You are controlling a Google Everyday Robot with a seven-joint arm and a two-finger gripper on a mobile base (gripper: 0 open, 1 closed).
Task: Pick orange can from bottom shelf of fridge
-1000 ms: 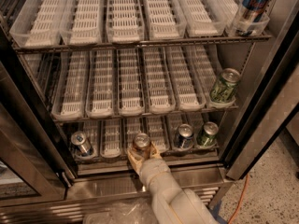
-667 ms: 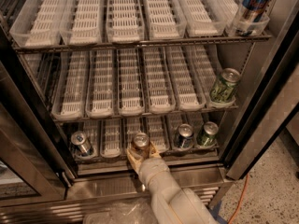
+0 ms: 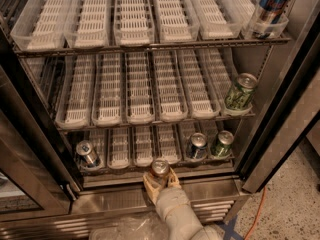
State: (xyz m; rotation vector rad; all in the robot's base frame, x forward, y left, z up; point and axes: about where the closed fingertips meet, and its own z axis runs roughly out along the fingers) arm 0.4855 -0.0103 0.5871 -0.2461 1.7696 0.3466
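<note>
The orange can (image 3: 160, 167) has a coppery body and a silver top. It stands upright at the front edge of the bottom shelf (image 3: 119, 154), over the shiny steel sill (image 3: 110, 178) of the fridge (image 3: 280, 124). My gripper (image 3: 160, 180) reaches in from below, and its tan fingers (image 3: 149, 185) are closed on either side of the can. The white arm (image 3: 175, 214) behind them hides the can's lower part.
On the bottom shelf a blue-and-silver can (image 3: 87, 154) stands at the left, with another (image 3: 197, 146) and a green can (image 3: 222, 143) at the right. A green can (image 3: 240, 91) sits on the middle rack and a blue can (image 3: 270, 4) on the top rack. Crumpled plastic (image 3: 125, 228) lies below.
The gripper and the orange can have moved forward out of the lane and slightly right, to the steel sill. The other cans have not moved.
</note>
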